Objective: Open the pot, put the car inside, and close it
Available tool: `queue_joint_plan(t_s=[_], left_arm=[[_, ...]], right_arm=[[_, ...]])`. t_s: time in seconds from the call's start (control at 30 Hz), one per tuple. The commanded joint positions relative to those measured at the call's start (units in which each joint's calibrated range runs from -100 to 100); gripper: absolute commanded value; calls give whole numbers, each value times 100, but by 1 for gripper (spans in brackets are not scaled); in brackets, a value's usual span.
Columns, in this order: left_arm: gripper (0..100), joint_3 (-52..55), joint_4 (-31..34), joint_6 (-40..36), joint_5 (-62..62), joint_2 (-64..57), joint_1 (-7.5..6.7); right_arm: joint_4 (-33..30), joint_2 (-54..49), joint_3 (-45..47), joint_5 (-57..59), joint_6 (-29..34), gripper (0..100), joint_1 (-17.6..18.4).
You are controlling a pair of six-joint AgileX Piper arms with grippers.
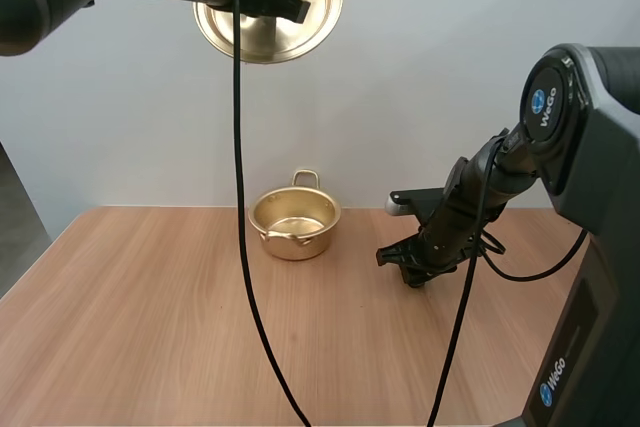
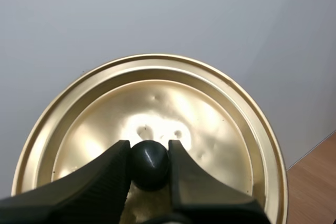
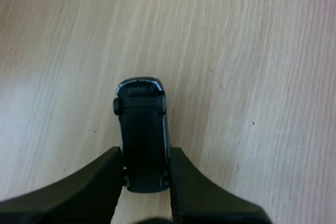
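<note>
R pincer: right gripper (image 3: 145, 156), fingers part-closed, clamped on rear sides of the car (image 3: 140, 124).
L pincer: left gripper (image 2: 148, 148), fingers nipped on black knob (image 2: 149, 163) of the lid (image 2: 157, 93); lid held up high, well apart from the table (image 1: 150, 327).
Pot: pot (image 1: 295, 245) open, upright, mid-table toward the back; handles at approx 12 and 7 o'clock in high view; looks empty.
Key relation: pot lies approx 9–10 o'clock from R pincer in high view, near but not touching. R arm is nearer the pot; L arm is far above it, approx 12 o'clock.
Car axis: long axis runs 6–12 in R wrist view, in line w/ the fingers; free end points 12, away from pincer. Dark face w/ wheels toward cam, prob. the underside.
Car height: low over the table; touching or just clear, can't tell.
Step, est.: lid off; car gripped, not yet in pot.
Next, est.: carry car toward 9–10, over the rim, then let go.
</note>
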Motion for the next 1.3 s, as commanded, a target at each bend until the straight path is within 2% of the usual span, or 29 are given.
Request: queue_joint_plan(t_s=[0.0,0.23,0.5,0.67,0.83,1.0,1.1,1.27], left_arm=[[0,-4,0,-3,10,1,1],[0,-4,24,-3,10,1,1],[0,-4,-24,-152,-328,-113,1],[0,-4,-665,-152,-1288,-592,1],[0,-229,-753,-181,-608,-948,1],[0,-444,-753,-362,151,-1022,185],[0,-507,-780,-496,282,-1022,306],[0,-507,-780,-504,412,-1022,388]], right_arm=[[0,-2,3,-6,-4,0,-3],[0,-134,-69,117,-4,0,-3],[226,-899,-1326,585,-220,0,130],[590,-796,-2071,606,-590,0,565],[602,-347,-2574,606,-643,0,1139],[513,334,-2904,606,-698,0,1500],[513,774,-2966,551,-698,0,1555],[502,1333,-2966,374,-698,0,1558]])
